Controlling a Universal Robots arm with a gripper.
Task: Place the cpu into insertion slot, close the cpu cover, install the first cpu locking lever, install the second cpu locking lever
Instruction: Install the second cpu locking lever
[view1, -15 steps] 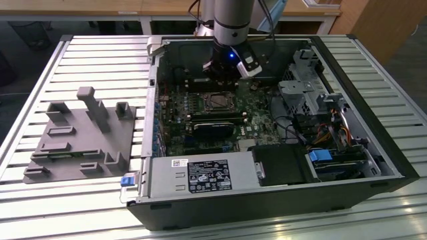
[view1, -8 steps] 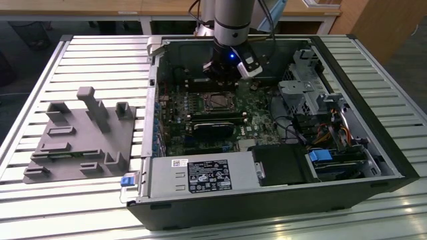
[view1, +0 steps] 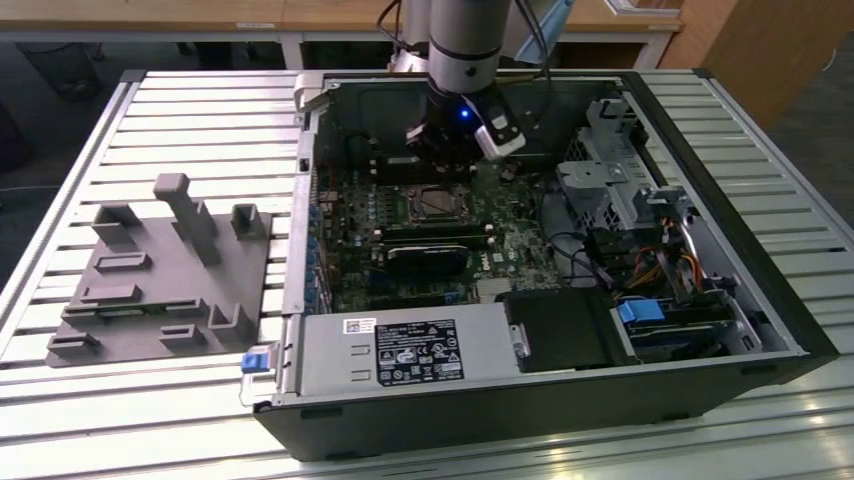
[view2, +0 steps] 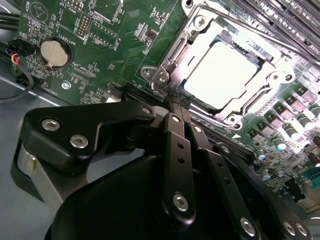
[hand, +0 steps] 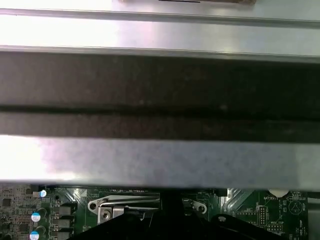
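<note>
The cpu (view2: 225, 75) lies flat in the insertion slot (view1: 430, 200), its pale metal face showing bright. The silver cpu cover (view2: 176, 55) lies down around it, framing the face through its window. In the second wrist view my gripper (view2: 175, 102) has its black fingers (view2: 172, 150) drawn together, the tips resting at the socket's near corner with nothing visibly between them. In the exterior view the gripper (view1: 447, 150) hangs inside the open computer case just behind the socket. A silver corner of the socket frame (hand: 122, 205) shows in the first wrist view.
A black heatsink block (view1: 427, 262) and memory slots sit just in front of the socket. A drive cage with cables (view1: 627, 200) is on the exterior view's right, the power supply (view1: 400, 350) in front. A grey fixture (view1: 160, 270) lies on the slatted table. The case wall (hand: 160, 85) is close by.
</note>
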